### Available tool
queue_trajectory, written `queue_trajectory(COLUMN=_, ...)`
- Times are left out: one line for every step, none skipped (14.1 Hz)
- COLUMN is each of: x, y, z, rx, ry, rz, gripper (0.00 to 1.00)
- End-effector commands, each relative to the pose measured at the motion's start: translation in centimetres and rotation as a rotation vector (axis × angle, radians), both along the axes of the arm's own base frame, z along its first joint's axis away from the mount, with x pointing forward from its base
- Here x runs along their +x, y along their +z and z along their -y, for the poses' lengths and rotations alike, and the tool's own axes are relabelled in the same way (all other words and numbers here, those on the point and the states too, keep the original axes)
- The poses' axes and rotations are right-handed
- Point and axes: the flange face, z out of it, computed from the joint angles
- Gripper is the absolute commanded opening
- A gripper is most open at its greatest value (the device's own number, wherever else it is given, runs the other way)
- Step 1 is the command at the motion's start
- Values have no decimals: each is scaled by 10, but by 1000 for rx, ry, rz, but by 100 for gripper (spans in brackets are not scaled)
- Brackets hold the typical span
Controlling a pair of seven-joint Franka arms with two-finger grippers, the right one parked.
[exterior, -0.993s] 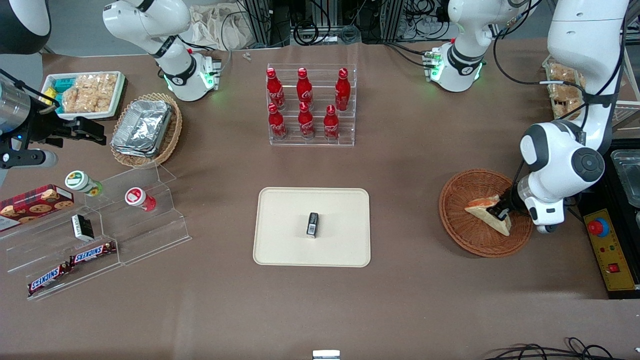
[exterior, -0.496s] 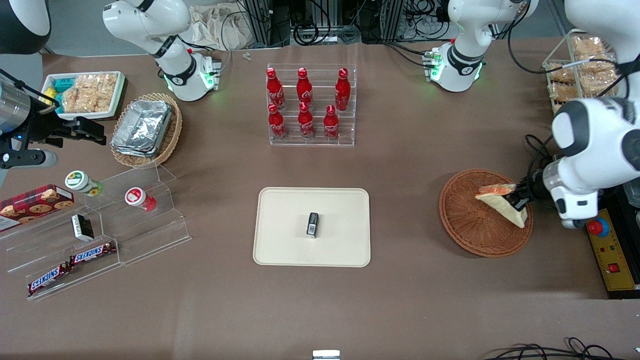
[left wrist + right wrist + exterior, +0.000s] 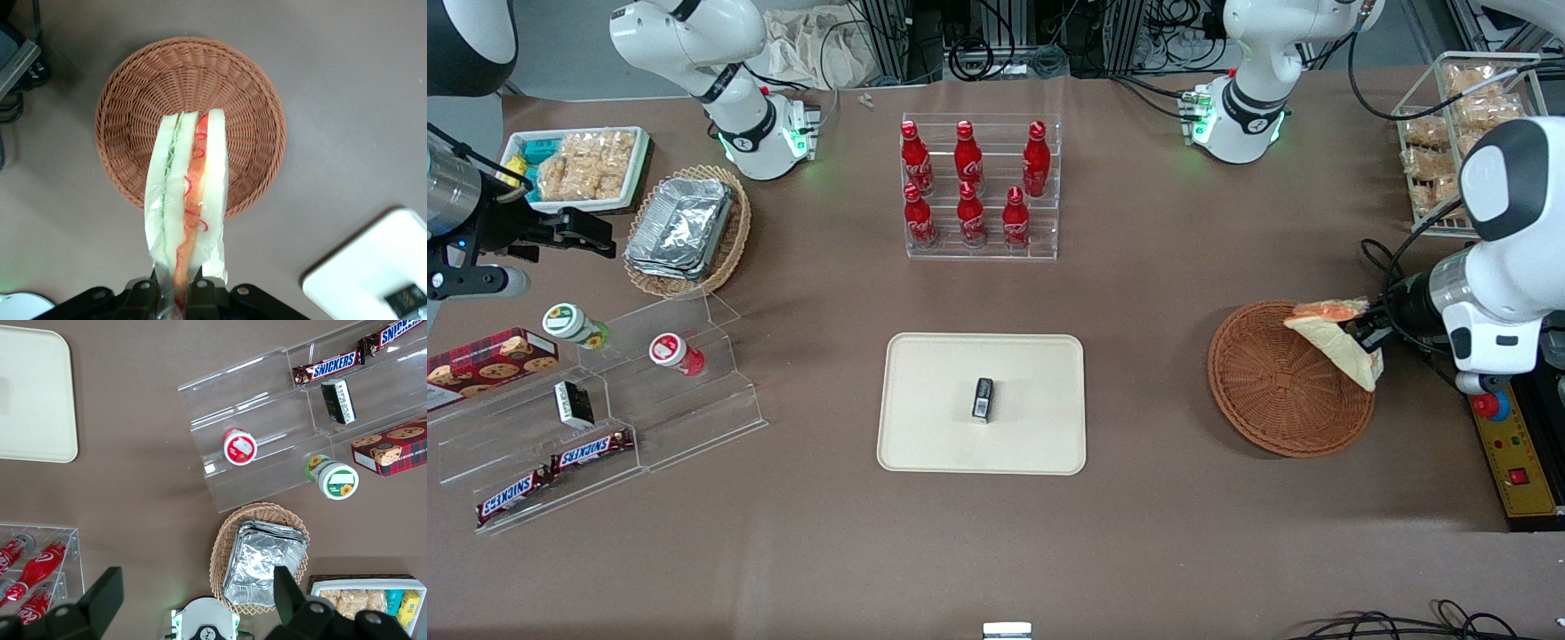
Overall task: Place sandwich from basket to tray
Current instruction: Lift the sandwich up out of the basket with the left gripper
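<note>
So our gripper has its fingers pinched tight on one corner of the sandwich, dangling lengthwise above the basket rim, and the tray sits well off sideways toward the parked arm's end of the surface.

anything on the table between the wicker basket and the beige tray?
Bare brown table between the reddish-brown wicker basket and cream-beige tray, per front view; tool holds the sandwich above the basket.
</note>
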Motion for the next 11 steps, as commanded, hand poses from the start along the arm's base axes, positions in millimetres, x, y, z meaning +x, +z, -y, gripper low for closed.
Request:
queue_trajectory(x=2, y=17, z=8, rx=-5, ry=-115, rz=-17, gripper=2)
queue_trajectory(x=4, y=23, z=15, rx=-10, ry=-148, rz=-3, gripper=2)
queue_trajectory(x=3, y=28, z=16, rx=-12, ry=-165, rz=4, gripper=2)
queue_trajectory(x=5, y=29, z=18, rx=-13, ry=-193, rz=3, gripper=2)
queue_trajectory(x=3, y=39, z=21, rx=-8, ry=-223, rz=9, gripper=2)
queue_trajectory(x=0, y=42, z=23, rx=-8, ry=-235, rz=-7, gripper=2)
queue_trajectory(x=0, y=43, z=29, rx=-9, ry=-246, rz=-7, gripper=2)
queue_trajectory(x=-1, y=46, z=36, rx=-5, ry=-262, rz=-3, gripper=2)
queue_trajectory(x=-2, y=48, z=42, rx=18, ry=-279, rz=-1, gripper=2)
queue_trajectory(x=-2, y=47, z=48, rx=29, ry=-293, rz=-1, gripper=2)
queue_trajectory(x=1, y=52, z=53, rx=30, ry=-300, rz=12, gripper=2)
